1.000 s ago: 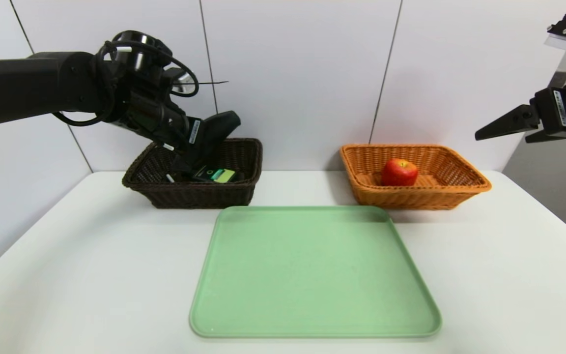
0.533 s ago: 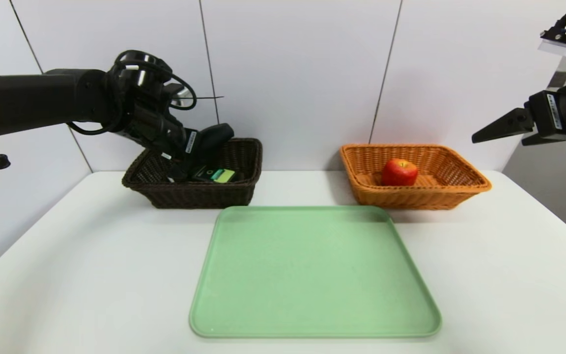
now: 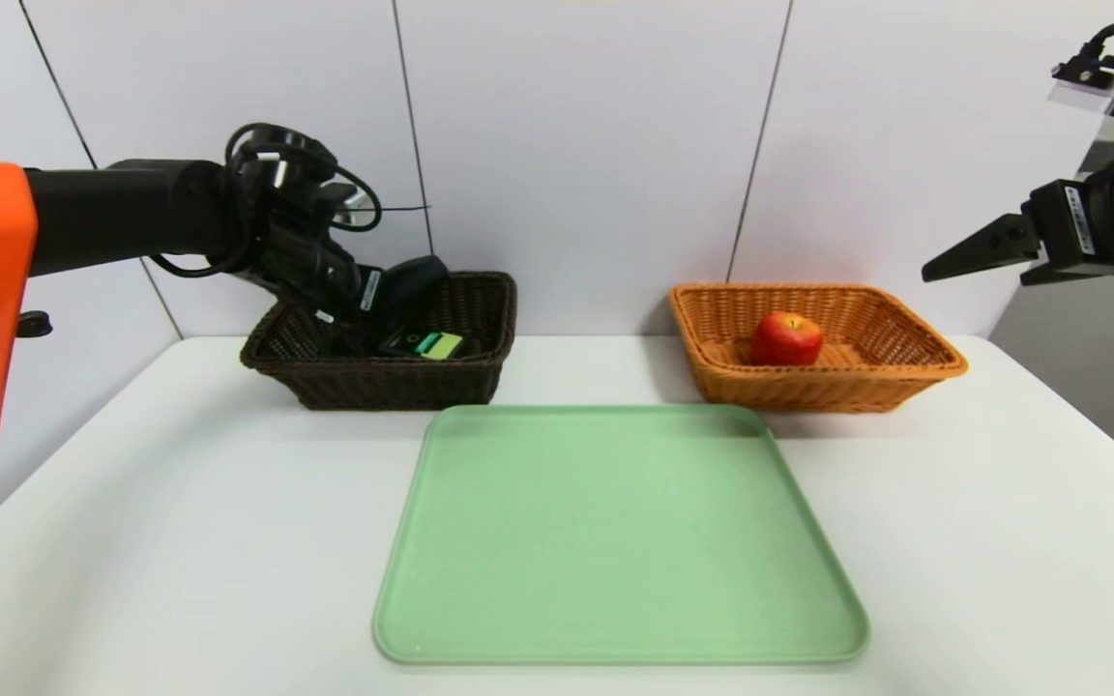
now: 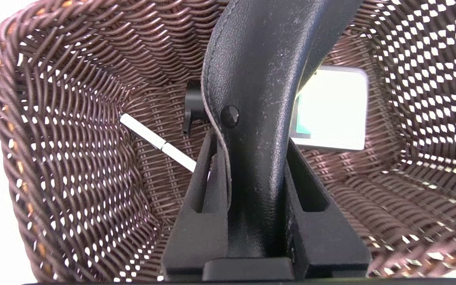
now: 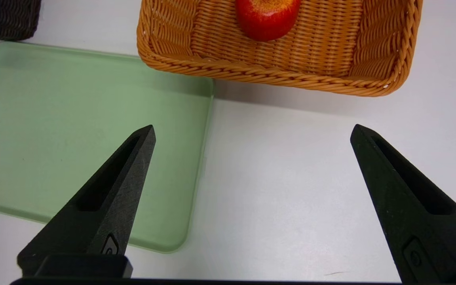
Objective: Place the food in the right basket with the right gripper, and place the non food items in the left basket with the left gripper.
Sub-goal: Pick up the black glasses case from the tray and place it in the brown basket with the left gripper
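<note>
The left end effector [image 4: 251, 174] is clamping its fingers on the black scanner [image 4: 259, 79] down inside the dark brown basket [image 3: 378, 372]; only the left wrist view is showing the white pen [image 4: 156, 141] lying on the weave. Toward two o'clock, the right end effector [image 5: 251, 132] is hanging wide apart, holding nothing. I am counting two baskets, one green tray [image 3: 615, 532] and one apple [image 3: 786, 338] sitting in the orange basket [image 3: 818, 387] on the table [image 3: 1002, 532].
</note>
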Robot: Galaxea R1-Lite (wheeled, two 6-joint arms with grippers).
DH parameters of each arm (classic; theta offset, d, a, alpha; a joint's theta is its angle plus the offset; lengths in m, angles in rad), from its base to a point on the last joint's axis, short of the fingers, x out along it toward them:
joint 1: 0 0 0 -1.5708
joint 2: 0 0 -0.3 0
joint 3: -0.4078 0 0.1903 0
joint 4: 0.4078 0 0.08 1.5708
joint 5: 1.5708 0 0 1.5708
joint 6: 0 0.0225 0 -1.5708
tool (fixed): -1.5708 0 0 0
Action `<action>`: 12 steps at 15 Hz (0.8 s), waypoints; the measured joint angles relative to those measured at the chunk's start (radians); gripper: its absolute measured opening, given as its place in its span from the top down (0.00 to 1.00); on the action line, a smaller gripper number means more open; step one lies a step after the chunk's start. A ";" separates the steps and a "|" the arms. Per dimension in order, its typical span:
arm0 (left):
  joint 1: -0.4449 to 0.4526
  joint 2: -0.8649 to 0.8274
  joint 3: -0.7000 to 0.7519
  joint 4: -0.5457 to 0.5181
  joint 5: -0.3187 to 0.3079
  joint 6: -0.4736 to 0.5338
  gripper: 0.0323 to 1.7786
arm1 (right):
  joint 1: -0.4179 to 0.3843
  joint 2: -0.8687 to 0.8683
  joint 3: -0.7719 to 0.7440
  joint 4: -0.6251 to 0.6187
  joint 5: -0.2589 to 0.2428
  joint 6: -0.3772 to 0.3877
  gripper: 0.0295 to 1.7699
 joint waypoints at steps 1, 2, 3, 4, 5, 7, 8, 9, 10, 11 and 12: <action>0.002 0.006 -0.002 -0.007 -0.001 0.000 0.80 | 0.000 0.001 -0.001 0.000 0.000 0.000 0.04; 0.004 0.012 -0.003 -0.026 -0.002 0.002 0.80 | 0.000 0.002 -0.001 0.000 0.000 0.000 0.04; 0.006 0.017 -0.003 -0.038 -0.004 0.002 0.80 | -0.001 0.003 -0.001 0.000 0.000 0.000 0.04; 0.006 0.021 -0.004 -0.043 -0.004 0.004 0.80 | -0.001 0.003 -0.001 0.000 -0.001 0.000 0.04; 0.006 0.024 -0.004 -0.045 -0.003 0.004 0.80 | -0.001 0.003 0.000 0.000 0.000 0.001 0.04; 0.007 0.027 -0.004 -0.047 -0.003 0.004 0.76 | -0.001 0.003 0.001 0.000 0.000 0.001 0.04; 0.007 0.029 -0.005 -0.052 -0.002 0.004 0.68 | -0.001 0.003 0.002 0.000 0.000 0.001 0.04; 0.007 0.030 -0.005 -0.052 -0.002 0.004 0.61 | -0.001 0.002 0.002 0.000 0.000 0.001 0.04; 0.007 0.031 -0.005 -0.052 -0.002 0.004 0.53 | -0.001 0.001 0.003 0.002 0.000 0.001 0.04; 0.007 0.031 -0.005 -0.051 -0.002 0.004 0.48 | -0.001 0.001 0.003 0.002 0.000 0.001 0.04; 0.007 0.031 -0.005 -0.050 -0.002 0.004 0.42 | -0.002 0.000 0.003 0.002 0.000 0.001 0.04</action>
